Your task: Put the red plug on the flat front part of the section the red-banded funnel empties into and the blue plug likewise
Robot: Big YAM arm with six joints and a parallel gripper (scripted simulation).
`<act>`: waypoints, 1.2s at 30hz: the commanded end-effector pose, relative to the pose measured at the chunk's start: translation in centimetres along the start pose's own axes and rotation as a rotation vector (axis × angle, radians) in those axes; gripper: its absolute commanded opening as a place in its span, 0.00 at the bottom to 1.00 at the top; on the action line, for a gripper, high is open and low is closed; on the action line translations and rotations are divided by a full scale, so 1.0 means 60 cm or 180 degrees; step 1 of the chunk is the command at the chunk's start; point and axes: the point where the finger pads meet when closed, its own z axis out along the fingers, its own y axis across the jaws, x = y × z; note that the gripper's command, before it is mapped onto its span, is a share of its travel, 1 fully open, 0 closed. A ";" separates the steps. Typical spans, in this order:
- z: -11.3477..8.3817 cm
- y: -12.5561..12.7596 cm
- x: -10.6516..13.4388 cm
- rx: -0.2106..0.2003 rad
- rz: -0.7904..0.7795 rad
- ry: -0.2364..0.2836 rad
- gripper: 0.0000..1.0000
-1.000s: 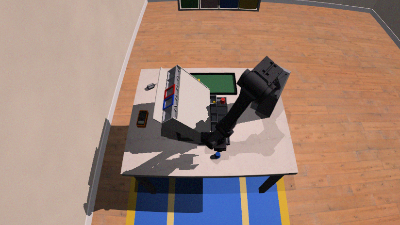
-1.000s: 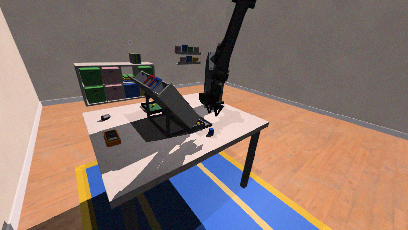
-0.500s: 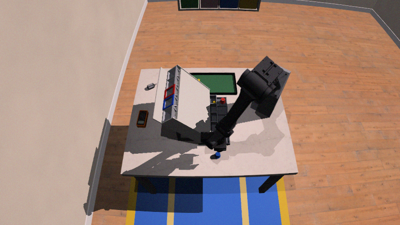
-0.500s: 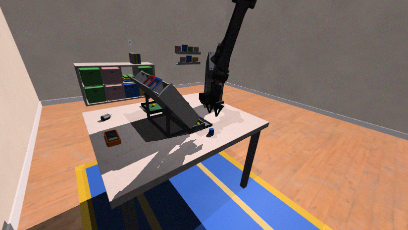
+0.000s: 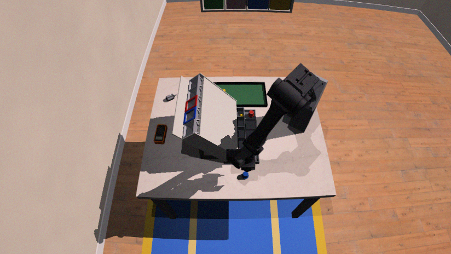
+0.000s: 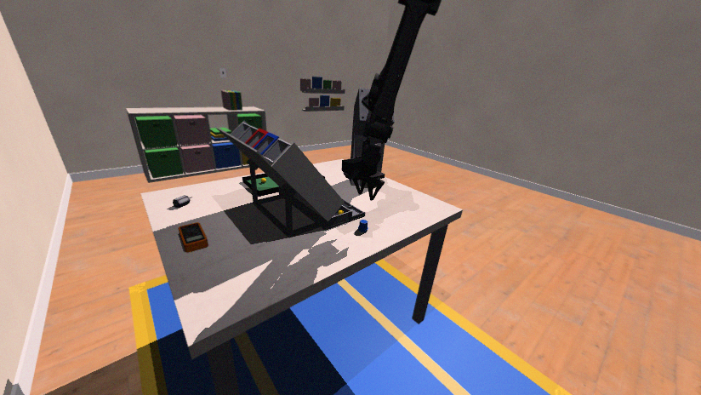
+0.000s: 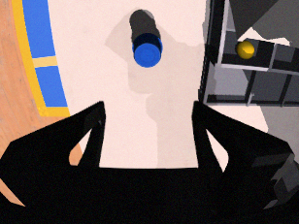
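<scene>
My black, angular fingers [image 6: 367,190] stand spread with nothing between them, above the table [image 5: 283,176] [image 6: 412,215]. The short blue cylindrical plug [image 5: 245,174] [image 6: 363,226] [image 7: 147,53] stands upright on the table, near the dark compartmented tray [image 5: 241,106] [image 6: 360,214] [image 7: 252,103] but apart from it. The red cylindrical plug [image 5: 250,113] sits on a flat front part of that tray, at the end away from the blue one. A small yellow marble [image 5: 241,115] [image 6: 340,212] [image 7: 246,49] lies in a compartment. Red and blue square bands [image 5: 195,102] [image 6: 268,139] ring neighbouring funnels atop the sloping cover [image 5: 215,110] [image 6: 311,179].

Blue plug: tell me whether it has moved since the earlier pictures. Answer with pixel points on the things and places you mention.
No; the blue plug [image 5: 245,174] [image 6: 362,226] [image 7: 147,54] stands at the same spot on the table [image 5: 283,186] [image 6: 392,235], relative to its near edge.
</scene>
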 end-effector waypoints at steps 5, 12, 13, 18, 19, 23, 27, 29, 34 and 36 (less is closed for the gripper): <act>0.017 0.011 0.002 -0.0028 -0.0007 0.0007 0.63; 0.071 0.009 0.005 -0.0019 0.0010 0.0012 0.63; 0.081 0.009 0.005 -0.0019 0.0010 0.0012 0.63; 0.129 0.010 0.006 -0.0018 0.0010 0.0013 0.63; 0.137 0.010 0.006 -0.0018 0.0010 0.0013 0.63; 0.149 0.010 0.006 -0.0018 0.0010 0.0013 0.63; 0.150 0.023 -0.002 -0.0071 -0.0015 -0.0028 0.63; 0.145 0.030 -0.007 -0.0098 -0.0024 -0.0052 0.63; 0.148 0.018 0.002 -0.0053 -0.0013 -0.0012 0.63; 0.148 0.018 0.002 -0.0053 -0.0013 -0.0012 0.63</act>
